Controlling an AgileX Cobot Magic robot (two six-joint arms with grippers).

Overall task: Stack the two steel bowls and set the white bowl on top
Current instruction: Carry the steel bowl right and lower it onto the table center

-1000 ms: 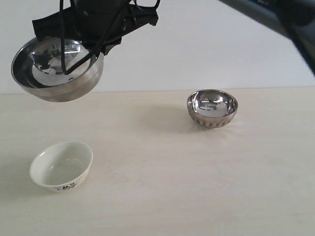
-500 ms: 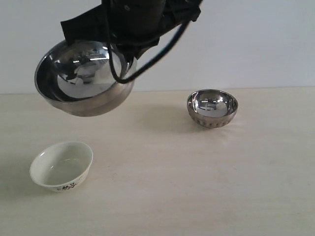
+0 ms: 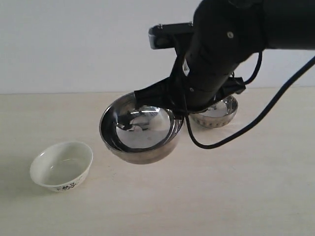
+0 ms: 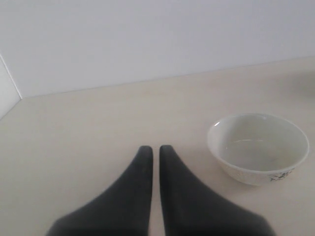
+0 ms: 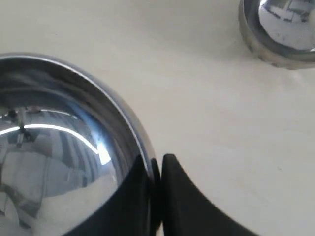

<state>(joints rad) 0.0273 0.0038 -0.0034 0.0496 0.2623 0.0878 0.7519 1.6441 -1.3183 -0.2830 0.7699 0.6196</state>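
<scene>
Right wrist view: right hand [image 5: 156,171] pinches plain steel bowl [image 5: 64,147] by rim; thin tilted grip may slip or clip dimpled steel bowl [image 3: 219,118] at exterior 2 o'clock

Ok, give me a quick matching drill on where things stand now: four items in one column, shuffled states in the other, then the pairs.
1. plain steel bowl
2. dimpled steel bowl
3. white bowl
4. left gripper

A. shut, holding nothing
B. on the table, partly behind the arm in the exterior view
C. rim pinched in the right gripper
D. on the table, empty, nothing touching it

Pairs: 1-C, 2-B, 3-D, 4-A
</scene>
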